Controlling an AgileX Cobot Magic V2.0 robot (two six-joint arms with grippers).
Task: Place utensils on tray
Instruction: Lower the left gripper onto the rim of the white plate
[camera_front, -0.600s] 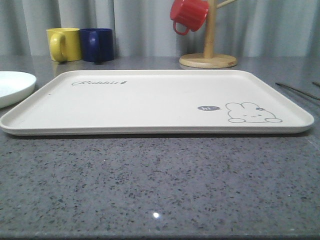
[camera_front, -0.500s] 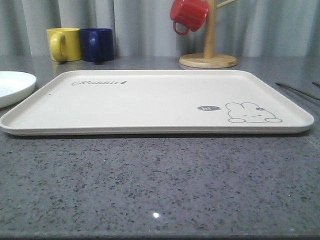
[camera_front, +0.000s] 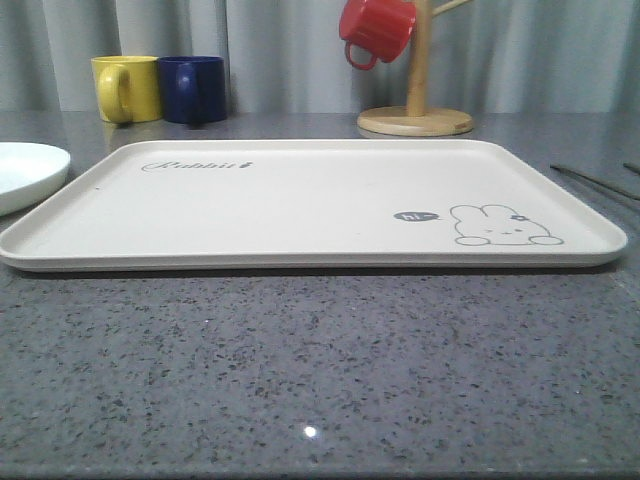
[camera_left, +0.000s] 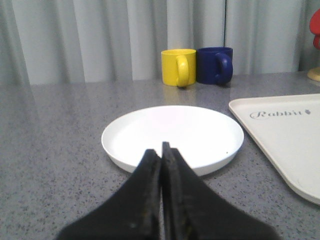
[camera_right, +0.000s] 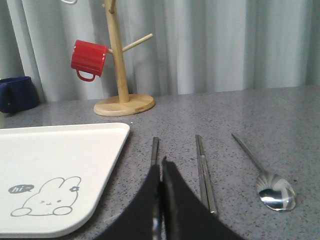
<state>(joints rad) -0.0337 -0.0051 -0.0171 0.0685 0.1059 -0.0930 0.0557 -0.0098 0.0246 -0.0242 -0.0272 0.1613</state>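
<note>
Worktop (camera_front: 320, 380), grey speckled, is carrying everything w/ the tray (camera_front: 300, 200) as landmark: big cream rectangle, bare, lying flat mid-worktop. Comparing w/ the front views from a moment ago, nothing is shifting apart from a tiny camera wobble; tray is staying empty, so the task is sitting at its start, no utensil moved yet. Round white plate (camera_left: 172, 135) is resting just off the tray's left end; yellow mug (camera_front: 127, 88) and blue mug (camera_front: 193, 89) are standing behind its far-left corner; wooden mug tree (camera_right: 120, 75) w/ red mug (camera_right: 88, 60) is standing behind its far-right side. Utensils are all lying on the worktop just right of the tray, none touching it: fork handle (camera_right: 155, 148) nearest, then knife (camera_right: 204, 172), then spoon (camera_right: 272, 190) furthest out. Right gripper (camera_right: 161, 167) is hovering low over the fork handle, jaws pressed together, gripping nothing. Left gripper (camera_left: 161, 150) is pointing at the plate, jaws likewise together, empty. Likely next: left jaws spreading.
</note>
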